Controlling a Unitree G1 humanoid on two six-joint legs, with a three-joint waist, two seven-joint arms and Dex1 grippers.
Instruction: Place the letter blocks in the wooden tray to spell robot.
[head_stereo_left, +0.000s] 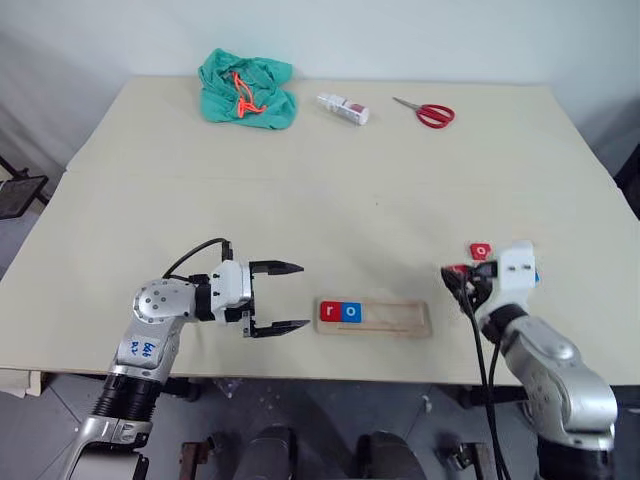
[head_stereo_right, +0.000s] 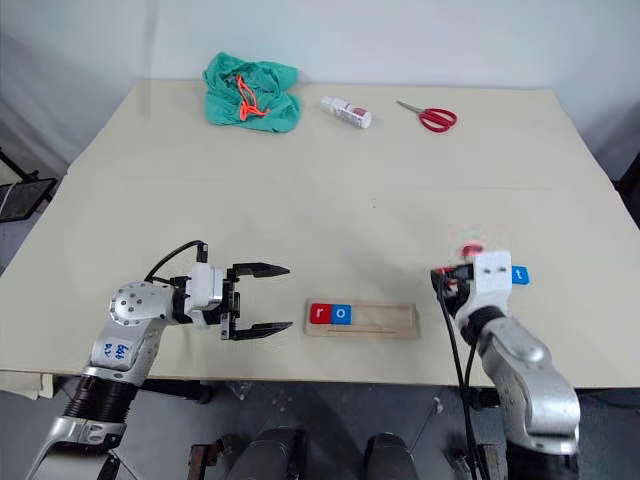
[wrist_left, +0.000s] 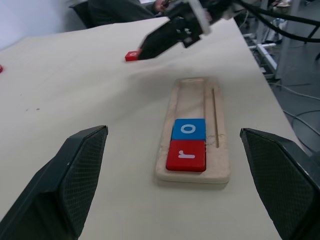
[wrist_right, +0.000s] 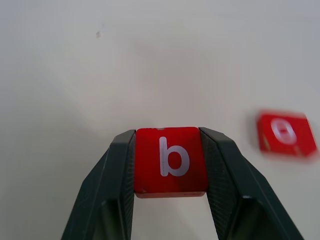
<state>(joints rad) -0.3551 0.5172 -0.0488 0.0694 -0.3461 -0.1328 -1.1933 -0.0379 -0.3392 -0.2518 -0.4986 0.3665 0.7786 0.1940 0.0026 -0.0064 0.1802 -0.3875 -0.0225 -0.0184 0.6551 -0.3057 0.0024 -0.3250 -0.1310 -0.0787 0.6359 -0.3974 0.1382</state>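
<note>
The right gripper (wrist_right: 170, 165) is clamping the red b block (wrist_right: 170, 159) squarely between its fingers. It should arrive level and slide in flush beside the blue o block (head_stereo_left: 351, 311), which is sitting next to the red r block (head_stereo_left: 330, 311) in the wooden tray (head_stereo_left: 400, 322). The left gripper (head_stereo_left: 290, 297) is hovering with fingers apart just beside the tray's filled end.

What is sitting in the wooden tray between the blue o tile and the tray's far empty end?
Nothing: past the blue o tile, the wooden tray is bare groove to its end, as the left wrist view shows. The red r tile sits on the o's other side.
</note>
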